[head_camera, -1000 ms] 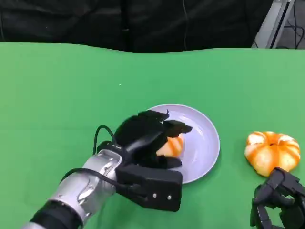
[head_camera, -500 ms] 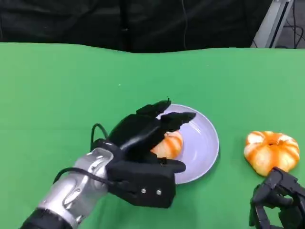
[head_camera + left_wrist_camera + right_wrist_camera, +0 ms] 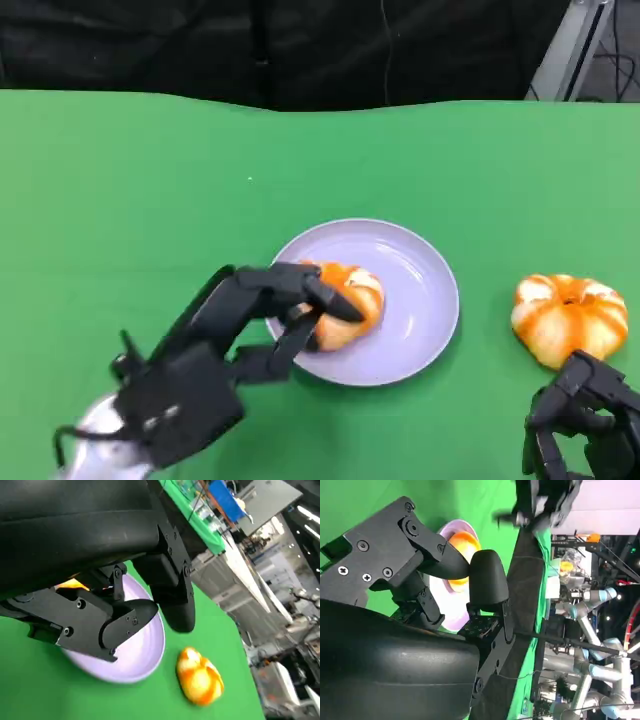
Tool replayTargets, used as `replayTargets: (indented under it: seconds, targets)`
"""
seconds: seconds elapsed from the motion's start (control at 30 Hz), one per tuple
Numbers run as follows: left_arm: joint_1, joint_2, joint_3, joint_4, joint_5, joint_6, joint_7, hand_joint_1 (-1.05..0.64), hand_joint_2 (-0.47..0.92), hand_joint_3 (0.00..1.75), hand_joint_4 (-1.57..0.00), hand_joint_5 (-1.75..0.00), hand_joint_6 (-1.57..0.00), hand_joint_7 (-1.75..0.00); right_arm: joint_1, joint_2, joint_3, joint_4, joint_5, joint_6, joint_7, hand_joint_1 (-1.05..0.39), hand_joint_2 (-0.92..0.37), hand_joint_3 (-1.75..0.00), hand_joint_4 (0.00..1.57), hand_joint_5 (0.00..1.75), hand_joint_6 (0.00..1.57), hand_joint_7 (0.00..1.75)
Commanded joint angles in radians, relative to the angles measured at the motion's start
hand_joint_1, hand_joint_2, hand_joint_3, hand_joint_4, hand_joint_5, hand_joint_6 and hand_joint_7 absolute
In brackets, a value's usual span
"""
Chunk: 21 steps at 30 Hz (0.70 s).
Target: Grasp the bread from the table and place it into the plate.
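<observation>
Left hand (image 3: pixel 225 345) has let go of the orange glazed bread (image 3: pixel 343 305), which already lies in the lilac round plate (image 3: pixel 420 300), so only withdrawing remains.

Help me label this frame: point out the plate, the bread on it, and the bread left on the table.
plate (image 3: pixel 415 300), head view, bare inner surface.
bread on the plate (image 3: pixel 352 300), head view, top crust.
bread on the table (image 3: pixel 568 315), head view, middle of its top.

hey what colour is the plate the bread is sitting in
The plate is pale lavender, almost white at the rim. The head view shows it best.
</observation>
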Motion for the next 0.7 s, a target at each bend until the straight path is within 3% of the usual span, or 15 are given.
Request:
replayTargets:
  seconds: [0.03,0.23,0.43,0.63,0.7]
  targets:
    - [0.125,0.057,0.065,-0.131,-0.148,0.049,-0.103,-0.15,0.49,1.35,-0.85,-1.74,-0.79,-1.61,-0.002,-0.009,-0.003,-0.006,-0.004,0.0,-0.008,-0.14,-0.5,-1.31,0.87,1.75,0.77,1.59]
    - [0.284,0.074,0.157,-0.163,-0.255,-0.051,-0.162,-0.14,0.55,1.25,-0.79,-1.75,-0.67,-1.74,-0.017,-0.01,-0.005,0.013,-0.01,-0.016,-0.009,-0.15,-0.5,-1.29,0.86,1.75,0.77,1.59]
    - [0.41,0.062,0.253,-0.123,-0.398,-0.06,-0.231,-0.11,0.55,1.22,-0.79,-1.75,-0.68,-1.74,-0.032,-0.012,-0.013,0.04,-0.012,-0.031,-0.009,-0.15,-0.5,-1.29,0.87,1.75,0.77,1.59]
    - [0.436,0.033,0.321,-0.024,-0.483,-0.075,-0.291,-0.08,0.55,1.21,-0.8,-1.75,-0.71,-1.68,-0.033,-0.019,-0.016,0.042,0.003,-0.028,0.004,-0.15,-0.52,-1.28,0.86,1.75,0.77,1.58]
    - [0.434,0.034,0.343,0.006,-0.505,-0.075,-0.321,-0.13,0.57,1.19,-0.82,-1.75,-0.72,-1.67,-0.031,-0.019,-0.016,0.038,0.004,-0.029,0.006,-0.16,-0.51,-1.27,0.87,1.75,0.77,1.58]
